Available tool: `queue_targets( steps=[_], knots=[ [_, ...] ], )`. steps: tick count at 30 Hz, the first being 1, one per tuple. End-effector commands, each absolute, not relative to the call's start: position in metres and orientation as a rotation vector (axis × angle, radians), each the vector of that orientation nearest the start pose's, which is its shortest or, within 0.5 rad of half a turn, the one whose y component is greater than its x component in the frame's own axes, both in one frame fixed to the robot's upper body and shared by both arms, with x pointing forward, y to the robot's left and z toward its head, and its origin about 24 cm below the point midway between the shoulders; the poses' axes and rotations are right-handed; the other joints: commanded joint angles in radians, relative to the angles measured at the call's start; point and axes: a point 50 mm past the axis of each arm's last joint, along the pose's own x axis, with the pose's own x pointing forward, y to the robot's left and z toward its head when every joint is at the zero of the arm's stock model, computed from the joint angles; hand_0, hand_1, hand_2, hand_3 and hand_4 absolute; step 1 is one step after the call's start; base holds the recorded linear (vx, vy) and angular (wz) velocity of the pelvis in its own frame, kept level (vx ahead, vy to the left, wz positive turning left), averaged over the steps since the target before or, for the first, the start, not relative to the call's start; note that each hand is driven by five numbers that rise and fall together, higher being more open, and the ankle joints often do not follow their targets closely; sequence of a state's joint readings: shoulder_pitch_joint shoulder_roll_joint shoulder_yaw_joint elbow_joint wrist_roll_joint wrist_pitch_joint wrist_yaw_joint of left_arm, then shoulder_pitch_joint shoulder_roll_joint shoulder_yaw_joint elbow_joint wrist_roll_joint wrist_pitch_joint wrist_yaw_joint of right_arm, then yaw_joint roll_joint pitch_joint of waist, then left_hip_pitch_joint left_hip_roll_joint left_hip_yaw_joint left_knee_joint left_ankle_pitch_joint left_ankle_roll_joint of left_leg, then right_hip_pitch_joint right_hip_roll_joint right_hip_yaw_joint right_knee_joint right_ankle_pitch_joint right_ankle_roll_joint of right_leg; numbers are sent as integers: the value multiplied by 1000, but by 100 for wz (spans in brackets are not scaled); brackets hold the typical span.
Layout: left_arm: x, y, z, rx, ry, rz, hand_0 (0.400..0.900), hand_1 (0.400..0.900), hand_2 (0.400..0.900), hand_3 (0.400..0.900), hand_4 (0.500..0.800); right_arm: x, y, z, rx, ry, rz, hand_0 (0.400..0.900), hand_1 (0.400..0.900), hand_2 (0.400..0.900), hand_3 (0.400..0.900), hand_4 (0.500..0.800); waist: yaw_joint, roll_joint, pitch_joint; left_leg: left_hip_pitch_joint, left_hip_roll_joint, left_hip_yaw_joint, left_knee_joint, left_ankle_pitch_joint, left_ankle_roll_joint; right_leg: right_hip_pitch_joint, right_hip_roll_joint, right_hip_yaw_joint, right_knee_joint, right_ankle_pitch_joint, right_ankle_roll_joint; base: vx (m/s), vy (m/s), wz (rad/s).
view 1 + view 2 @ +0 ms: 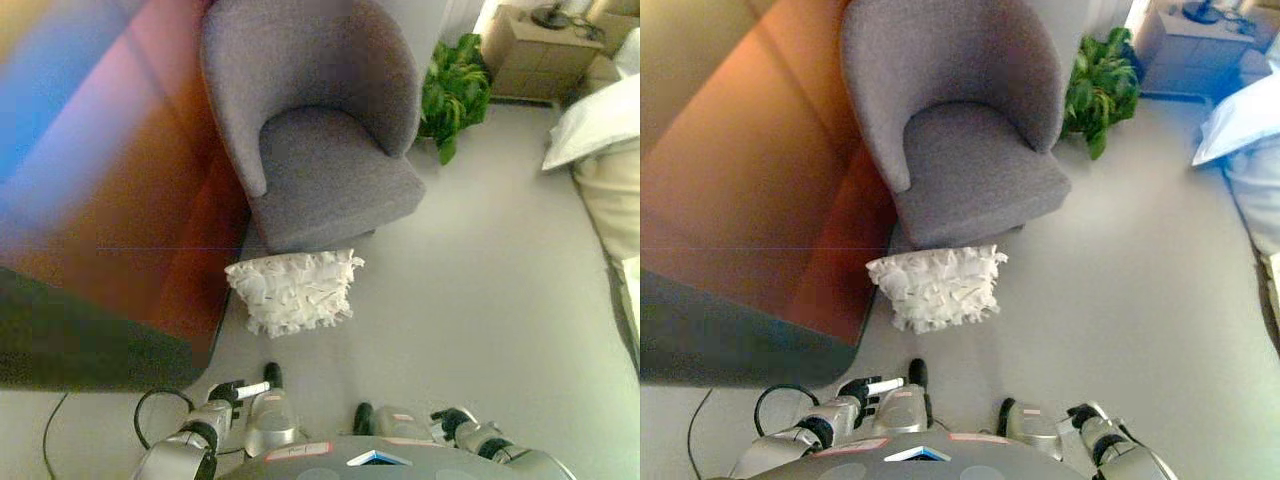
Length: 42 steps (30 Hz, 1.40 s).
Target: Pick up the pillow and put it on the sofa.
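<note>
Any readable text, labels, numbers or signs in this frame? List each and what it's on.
None readable.
Pillow: white ruffled fabric, no label showing.
Grey armchair: plain upholstery, no tag visible.
Bedside cabinet: things on top too small to show any print.
Plant, floor: no signs or markings.

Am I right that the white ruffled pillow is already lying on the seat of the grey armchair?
Not quite: the white ruffled pillow lies on the floor against the front of the grey armchair, as the left eye view shows; the seat is bare.
</note>
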<state>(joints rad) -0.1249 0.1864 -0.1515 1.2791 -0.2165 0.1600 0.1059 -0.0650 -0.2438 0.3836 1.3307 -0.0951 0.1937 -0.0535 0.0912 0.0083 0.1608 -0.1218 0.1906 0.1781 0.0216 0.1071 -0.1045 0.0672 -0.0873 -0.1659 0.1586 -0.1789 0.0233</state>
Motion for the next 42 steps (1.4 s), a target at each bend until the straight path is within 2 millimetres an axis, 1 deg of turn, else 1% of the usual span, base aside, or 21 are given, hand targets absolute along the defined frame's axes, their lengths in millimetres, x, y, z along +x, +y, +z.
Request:
queue_targets(
  steps=[1, 3, 4, 5, 6, 8, 10, 11, 12, 13, 14, 15, 16, 17, 19, 20, 22, 25, 28, 34, 42],
  knots=[
    [61, 219, -171, 224, 1505, 189, 900, 900, 900, 900, 800, 105, -240, -158, -667, 1347, 99, 900, 900, 900, 900, 800, 35, -11, -7, -138, -4, -14, 122, 35, 11, 213, -109, 69, -88, 15, 70, 424, 192, 19],
    [69, 224, -169, 245, 1489, 191, 900, 900, 900, 900, 800, 104, -238, -159, -679, 1342, 103, 900, 900, 900, 900, 800, 44, -22, -23, -166, -8, 3, 204, -13, 46, 226, -148, 67, -31, 0, 85, 397, 182, 19],
    [70, 227, -168, 261, 1496, 183, 900, 900, 900, 900, 800, 105, -238, -159, -679, 1334, 93, 900, 900, 900, 900, 800, 51, -28, -31, -171, -24, -3, 218, -30, 62, 233, -167, 66, 3, 15, 91, 374, 176, 11],
    [71, 230, -167, 281, 1504, 176, 900, 900, 900, 900, 800, 109, -238, -158, -673, 1324, 76, 900, 900, 900, 900, 800, 59, -32, -40, -169, -47, -15, 220, -43, 80, 227, -192, 67, 60, 61, 93, 352, 169, 9],
    [73, 233, -167, 300, 1506, 170, 900, 900, 900, 900, 800, 111, -238, -157, -668, 1310, 65, 900, 900, 900, 900, 800, 61, -35, -46, -163, -59, -13, 219, -56, 96, 211, -211, 73, 118, 103, 94, 330, 162, 19],
    [79, 241, -164, 348, 1511, 151, 900, 900, 900, 900, 800, 115, -237, -156, -663, 1273, 46, 900, 900, 900, 900, 800, 46, -38, -56, -135, -93, -13, 212, -96, 137, 128, -239, 110, 293, 195, 94, 328, 151, 44],
    [85, 246, -161, 381, 1513, 151, 900, 900, 900, 900, 800, 121, -237, -154, -696, 1227, 49, 900, 900, 900, 900, 800, 19, -31, -51, -86, -112, -29, 196, -120, 157, -19, -230, 133, 364, 216, 72, 302, 51, 39],
    [88, 247, -160, 393, 1510, 156, 900, 900, 900, 900, 800, 125, -236, -153, -713, 1203, 52, 900, 900, 900, 900, 800, 11, -30, -46, -73, -115, -31, 194, -123, 157, -69, -224, 126, 350, 208, 67, 171, -112, 19],
    [98, 248, -157, 397, 1489, 171, 900, 900, 900, 900, 800, 136, -234, -149, -741, 1161, 56, 900, 900, 900, 900, 800, 3, -27, -31, -65, -113, -38, 194, -124, 150, -139, -211, 113, 304, 182, 60, 35, -200, 7],
    [109, 248, -154, 394, 1462, 189, 900, 900, 900, 900, 800, 148, -233, -145, -786, 1116, 62, 900, 900, 900, 900, 800, 0, -25, -15, -68, -110, -44, 199, -126, 145, -197, -198, 103, 260, 181, 58, -185, -298, 8],
    [132, 247, -147, 385, 1399, 215, 900, 900, 900, 900, 800, 171, -231, -136, -857, 1030, 48, 900, 900, 900, 900, 800, -4, -29, 30, -85, -116, -54, 215, -136, 141, -297, -197, 88, 207, 214, 63, -257, -341, 10],
    [145, 246, -143, 383, 1360, 223, 900, 900, 900, 900, 800, 189, -229, -127, -910, 969, 27, 900, 900, 900, 900, 800, -6, -40, 61, -90, -124, -61, 236, -173, 128, -353, -218, 73, 171, 259, 84, -333, -398, 21],
    [160, 245, -138, 384, 1316, 232, 900, 900, 900, 900, 800, 212, -225, -115, -973, 896, 8, 900, 900, 900, 900, 800, -8, -52, 101, -111, -131, -62, 270, -211, 124, -418, -243, 55, 127, 333, 104, -288, -341, 11],
    [168, 245, -135, 373, 1289, 249, 900, 900, 900, 900, 800, 229, -222, -105, -1028, 841, -6, 900, 900, 900, 900, 800, 3, -60, 121, -164, -123, -52, 327, -217, 130, -417, -259, 35, 126, 331, 96, -239, -253, 3],
    [171, 243, -133, 356, 1275, 258, 900, 900, 900, 900, 800, 249, -217, -91, -1122, 777, -23, 900, 900, 900, 900, 800, 12, -61, 133, -229, -101, -47, 402, -223, 127, -405, -254, 26, 143, 284, 87, -78, -156, 8],
    [172, 241, -134, 351, 1264, 257, 900, 900, 900, 900, 800, 256, -217, -85, -1148, 754, -47, 900, 900, 900, 900, 800, 19, -61, 139, -253, -84, -39, 427, -223, 116, -402, -261, 10, 157, 267, 85, 5, -136, 26],
    [172, 239, -134, 346, 1258, 252, 900, 900, 900, 900, 800, 260, -221, -80, -1166, 737, -74, 900, 900, 900, 900, 800, 27, -57, 147, -268, -69, -48, 448, -226, 105, -387, -264, 4, 162, 248, 85, 91, -104, 30],
    [166, 237, -137, 362, 1271, 233, 900, 900, 900, 900, 800, 265, -222, -75, -1160, 716, -112, 900, 900, 900, 900, 800, 47, -55, 151, -276, -68, -82, 464, -234, 94, -374, -282, -10, 172, 231, 89, 111, -73, 30],
    [168, 236, -137, 378, 1272, 221, 900, 900, 900, 900, 800, 282, -217, -62, -1187, 628, -129, 900, 900, 900, 900, 800, 66, -47, 163, -294, -65, -104, 480, -239, 83, -384, -299, -25, 195, 217, 93, 35, -27, 19],
    [178, 233, -133, 364, 1255, 218, 900, 900, 900, 900, 800, 321, -203, -22, -1292, 438, -131, 900, 900, 900, 900, 800, 78, -25, 193, -346, -69, -121, 533, -255, 67, -444, -324, -10, 274, 194, 100, -11, 41, 9],
    [185, 224, -132, 323, 1245, 217, 900, 900, 900, 900, 800, 343, -200, 4, -1283, 368, -167, 900, 900, 900, 900, 800, 84, 8, 222, -423, -78, -136, 628, -294, 68, -543, -345, 30, 401, 149, 88, -28, 65, 5]
  ],
)
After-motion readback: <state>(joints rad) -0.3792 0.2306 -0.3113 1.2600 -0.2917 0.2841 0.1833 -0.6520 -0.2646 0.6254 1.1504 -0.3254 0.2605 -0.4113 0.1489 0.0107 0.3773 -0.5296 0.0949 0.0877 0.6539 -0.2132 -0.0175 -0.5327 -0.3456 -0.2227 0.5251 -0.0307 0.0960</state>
